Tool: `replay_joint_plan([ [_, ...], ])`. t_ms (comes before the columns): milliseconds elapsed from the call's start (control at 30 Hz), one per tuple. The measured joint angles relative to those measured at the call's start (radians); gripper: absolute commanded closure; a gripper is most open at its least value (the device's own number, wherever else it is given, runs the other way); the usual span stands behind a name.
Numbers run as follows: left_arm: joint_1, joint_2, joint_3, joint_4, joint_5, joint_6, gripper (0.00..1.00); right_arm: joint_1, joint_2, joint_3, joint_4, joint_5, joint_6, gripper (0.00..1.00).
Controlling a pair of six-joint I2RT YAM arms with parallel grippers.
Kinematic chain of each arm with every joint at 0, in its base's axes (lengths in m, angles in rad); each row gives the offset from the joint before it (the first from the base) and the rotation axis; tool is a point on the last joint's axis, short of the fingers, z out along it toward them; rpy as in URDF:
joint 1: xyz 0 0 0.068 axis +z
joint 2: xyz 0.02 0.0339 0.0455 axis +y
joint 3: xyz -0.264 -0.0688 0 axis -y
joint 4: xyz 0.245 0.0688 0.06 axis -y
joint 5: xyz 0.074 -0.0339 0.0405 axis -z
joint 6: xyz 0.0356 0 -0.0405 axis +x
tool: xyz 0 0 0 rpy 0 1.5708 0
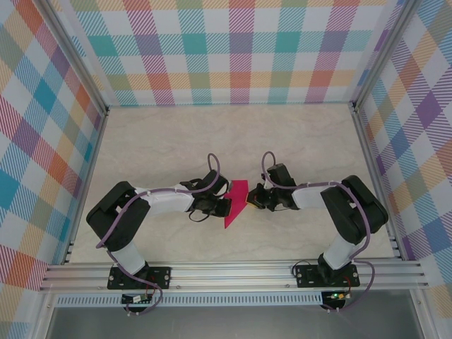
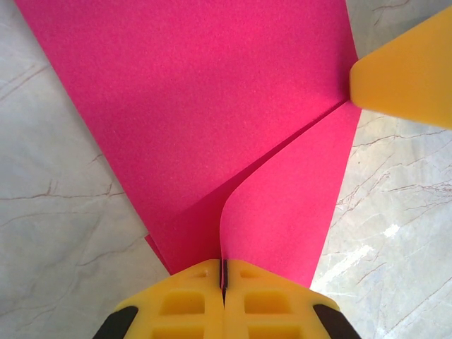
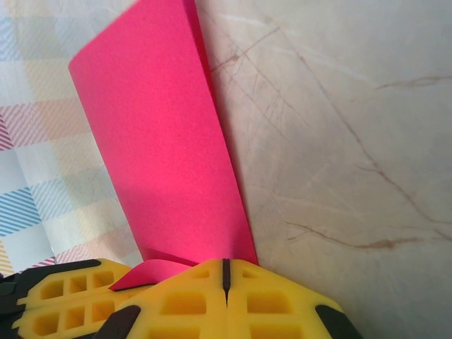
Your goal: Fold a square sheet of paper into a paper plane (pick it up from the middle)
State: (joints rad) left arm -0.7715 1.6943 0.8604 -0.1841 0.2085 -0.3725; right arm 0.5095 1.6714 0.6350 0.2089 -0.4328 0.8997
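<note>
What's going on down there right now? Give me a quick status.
Left gripper shut on the pink paper. Right gripper shut on its other side. Paper partly folded. Nothing in the way.

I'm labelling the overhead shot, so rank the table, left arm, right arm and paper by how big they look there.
Largest to smallest in the top view:
1. table
2. left arm and right arm: they look alike, so no ranking between them
3. paper
</note>
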Motion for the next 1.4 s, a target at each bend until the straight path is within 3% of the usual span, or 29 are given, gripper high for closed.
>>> replay_joint_plan([
  [633, 0.0, 0.0, 0.001, 0.0, -0.001, 0.0, 1.0, -0.024, 0.064, 0.065, -0.035, -0.031, -0.027, 1.0],
  [1033, 0.0, 0.0, 0.001, -0.001, -0.003, 0.0, 1.0, -0.021, -0.043, 0.078, -0.12, -0.053, -0.048, 1.0],
  [1400, 0.0, 0.001, 0.006, -0.009, -0.003, 0.0, 1.0, 0.001, 0.085, 0.127, -0.156, -0.063, -0.071, 1.0],
])
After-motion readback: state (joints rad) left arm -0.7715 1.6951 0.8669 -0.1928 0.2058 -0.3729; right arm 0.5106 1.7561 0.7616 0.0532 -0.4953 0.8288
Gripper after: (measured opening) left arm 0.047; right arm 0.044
